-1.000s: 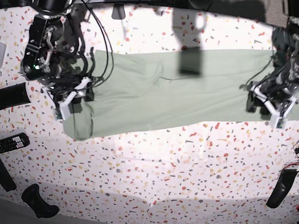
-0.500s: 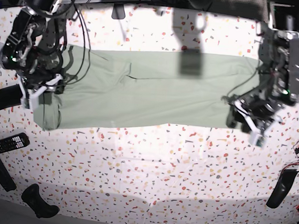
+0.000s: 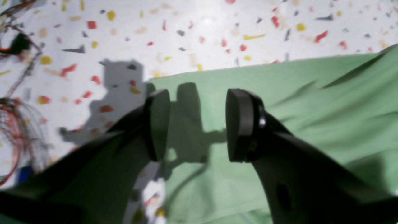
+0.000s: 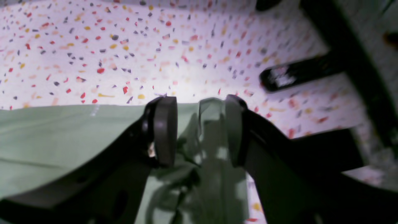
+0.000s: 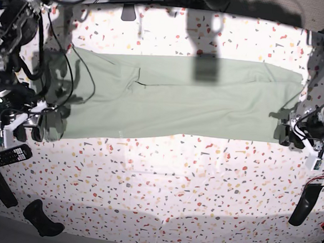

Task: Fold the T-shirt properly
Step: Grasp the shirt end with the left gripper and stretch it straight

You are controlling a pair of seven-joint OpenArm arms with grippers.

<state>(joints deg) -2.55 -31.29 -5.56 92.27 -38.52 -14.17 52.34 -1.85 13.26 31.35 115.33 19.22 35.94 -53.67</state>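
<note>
Table [image 5: 156, 199] first, since it filled every view: white speckled top. The T-shirt [image 5: 180, 100] lay on it as one long flat band across the upper middle of the base view, running from the far left almost to the right edge. It looked mostly smooth, with one crease left of centre.

At the right end of that band, the left gripper [image 3: 197, 124] hung over the shirt's corner. Its jaws were partly open with nothing between them, and only its shadow fell on the cloth.

At the left end, the right gripper [image 4: 199, 130] also had its jaws apart. A bunched-up flap of the shirt lay on the table well below them, with nothing between the pads. As far as I could tell it wasn't pinched.

My read was that the spread-and-straighten step was basically done and the shirt was ready for the next fold.

The next move looked like it needed both grippers to close on their ends, low enough to catch every layer. After that they'd have to lift together and carry one end over onto the other, keeping it even so the band didn't skew. That bunched flap on the left probably wanted flattening first.

A black remote [image 5: 12, 155] sat just below the right gripper in the lower left, near enough to be worth steering around.
</note>
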